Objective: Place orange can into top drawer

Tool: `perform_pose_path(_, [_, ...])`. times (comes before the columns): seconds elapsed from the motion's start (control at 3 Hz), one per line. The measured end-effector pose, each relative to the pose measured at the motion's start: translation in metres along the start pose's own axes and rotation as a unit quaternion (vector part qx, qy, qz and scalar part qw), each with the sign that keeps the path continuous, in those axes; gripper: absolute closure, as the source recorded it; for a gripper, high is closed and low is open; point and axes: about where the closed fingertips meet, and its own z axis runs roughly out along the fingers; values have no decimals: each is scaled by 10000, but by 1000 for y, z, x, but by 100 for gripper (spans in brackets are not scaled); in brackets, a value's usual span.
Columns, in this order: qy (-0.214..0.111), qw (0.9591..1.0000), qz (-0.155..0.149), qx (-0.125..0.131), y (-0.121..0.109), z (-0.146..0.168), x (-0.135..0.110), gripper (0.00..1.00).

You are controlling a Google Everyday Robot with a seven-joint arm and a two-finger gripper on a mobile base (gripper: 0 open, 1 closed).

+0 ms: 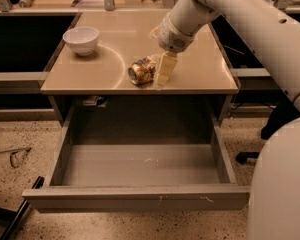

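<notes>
Orange-gold and dented, lying on its side near the front edge of the tan surface [200, 76]: orange can [141, 70], silver end facing left. Just beside its right end: pale tool [164, 70], pointing down from the white arm. Fully open, not gripping anything. Below, pulled out: grey top drawer [140, 166]. Back left: white bowl [81, 39].

I can read no text, label, brand or number anywhere. The orange can [141, 70], lying on the table [202, 74] just beside my gripper [165, 70], shows only white and dark patches, nothing I can make out as lettering.
</notes>
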Motion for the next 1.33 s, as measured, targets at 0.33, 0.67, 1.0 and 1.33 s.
perform_pose_path(0.33, [8,9998,33,-181,-3,14,3,0])
perform_pose_path(0.67, [69,9993,89,-351,-9,30,8,0])
perform_pose_path(1.0, [128,9985,143,-513,-15,45,12,0])
perform_pose_path(1.33, [189,9977,124,-643,-19,57,10,0])
